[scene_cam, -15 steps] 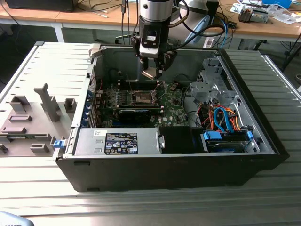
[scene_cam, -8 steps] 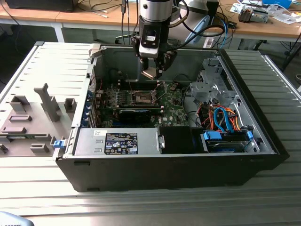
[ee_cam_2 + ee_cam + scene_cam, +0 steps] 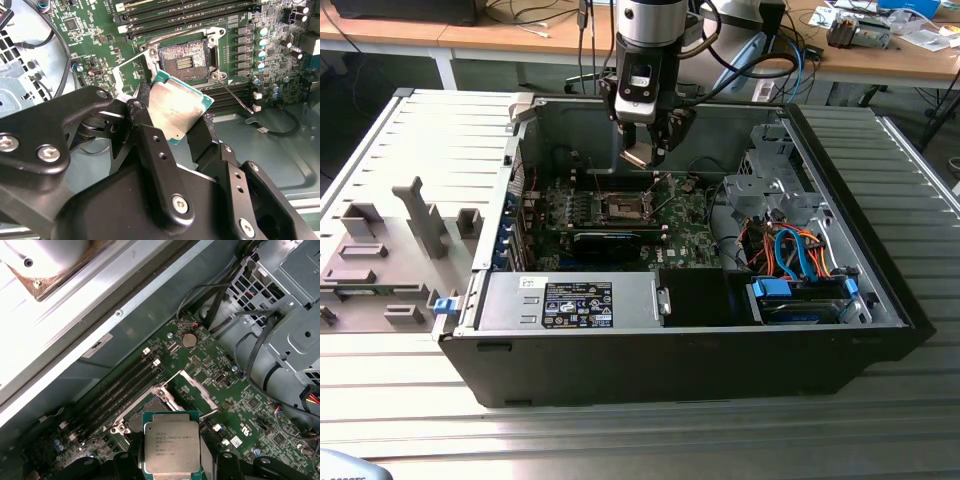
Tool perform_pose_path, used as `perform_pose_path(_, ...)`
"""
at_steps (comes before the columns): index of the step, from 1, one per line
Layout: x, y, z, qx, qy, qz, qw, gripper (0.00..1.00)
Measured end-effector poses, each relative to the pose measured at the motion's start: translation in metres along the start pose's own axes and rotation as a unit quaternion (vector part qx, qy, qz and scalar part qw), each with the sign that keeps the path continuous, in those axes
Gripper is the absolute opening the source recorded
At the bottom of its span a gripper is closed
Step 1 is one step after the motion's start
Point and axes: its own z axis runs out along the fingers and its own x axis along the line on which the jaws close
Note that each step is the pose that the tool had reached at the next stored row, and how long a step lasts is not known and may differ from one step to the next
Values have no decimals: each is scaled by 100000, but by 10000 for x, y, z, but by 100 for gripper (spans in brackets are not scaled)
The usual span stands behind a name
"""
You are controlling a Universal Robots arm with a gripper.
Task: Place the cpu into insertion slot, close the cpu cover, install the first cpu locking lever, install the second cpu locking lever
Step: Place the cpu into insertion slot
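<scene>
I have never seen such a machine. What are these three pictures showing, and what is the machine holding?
It is a robot arm working over an open computer case that lies on a ribbed grey table. The exterior view looks on from outside. Both wrist views come from cameras riding on the arm. Its end effector is shut on a small silver processor chip, held above the green board. The square socket on that board is empty.
</scene>
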Motion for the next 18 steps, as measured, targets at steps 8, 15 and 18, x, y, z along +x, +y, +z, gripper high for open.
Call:
perform_pose_path(8, 0, 0, 0, -1, -35, 435, 99999, 55)
perform_pose_path(15, 0, 0, 1, -5, -82, 948, 99995, 55)
perform_pose_path(18, 0, 0, 1, 0, -102, 1142, 99993, 55)
